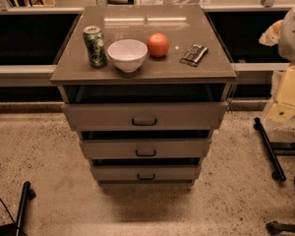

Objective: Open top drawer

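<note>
- The top drawer (144, 113) sits directly under the slab of the bench (211, 69). It is the widest and tallest-fronted of three grey-beige drawers stacked down the front, and it has a small dark handle (144, 122) at the centre of its front.
- A dark slot shows between the slab and the upper edge of that front. The inside is in shadow, so what it holds cannot be made out.
- The middle drawer (145, 148) and the bottom drawer (146, 173) are each narrower than the one above. Each has a dark strip over its front, and their contents are likewise hidden.
- A green can (95, 46) stands upright on the left of the slab. I cannot tell whether its top is opened.
- A white bowl (127, 54) stands upright just to the right of the can, and its inside shows plain white.
- An orange-red round fruit (158, 45) rests on the slab itself, just right of the bowl and a little further back. Whether it touches the bowl cannot be told.
- A small folded metal object (194, 54) lies flat near the slab's right edge, apart from the fruit.
- The tool (284, 104) appears as a pale cream part at the far right edge of the view, off the bench's right side and well apart from the handle. I cannot tell whether it is released or clenched.
- Black stand legs (269, 149) lie on the speckled floor (226, 200) below the tool.
</note>
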Controlling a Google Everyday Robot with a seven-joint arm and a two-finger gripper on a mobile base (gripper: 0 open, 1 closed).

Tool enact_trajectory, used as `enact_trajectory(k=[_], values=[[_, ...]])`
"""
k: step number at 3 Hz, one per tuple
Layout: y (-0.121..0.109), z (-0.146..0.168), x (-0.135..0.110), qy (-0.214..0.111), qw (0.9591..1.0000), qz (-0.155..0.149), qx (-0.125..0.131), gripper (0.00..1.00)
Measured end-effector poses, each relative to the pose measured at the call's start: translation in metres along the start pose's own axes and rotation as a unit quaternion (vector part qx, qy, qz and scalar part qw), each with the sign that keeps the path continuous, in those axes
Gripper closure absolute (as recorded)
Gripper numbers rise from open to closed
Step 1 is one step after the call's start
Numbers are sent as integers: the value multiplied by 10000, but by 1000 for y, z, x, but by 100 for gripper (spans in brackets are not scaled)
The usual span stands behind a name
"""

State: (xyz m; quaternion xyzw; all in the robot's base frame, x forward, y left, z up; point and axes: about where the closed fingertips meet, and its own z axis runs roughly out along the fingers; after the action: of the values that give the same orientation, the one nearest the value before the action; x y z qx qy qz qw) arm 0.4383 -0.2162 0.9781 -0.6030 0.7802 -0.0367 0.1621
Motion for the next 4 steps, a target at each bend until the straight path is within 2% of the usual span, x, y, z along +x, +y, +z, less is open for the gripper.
enact_trajectory(k=[1, 2, 3, 4], values=[[0, 0, 0, 0, 10000, 0, 0, 0], [-1, 18, 1, -104, 9996, -79, -250, 0], [11, 85, 9, -610, 9948, -188, -796, 0], [30, 178, 23, -1387, 9850, -322, -977, 0]])
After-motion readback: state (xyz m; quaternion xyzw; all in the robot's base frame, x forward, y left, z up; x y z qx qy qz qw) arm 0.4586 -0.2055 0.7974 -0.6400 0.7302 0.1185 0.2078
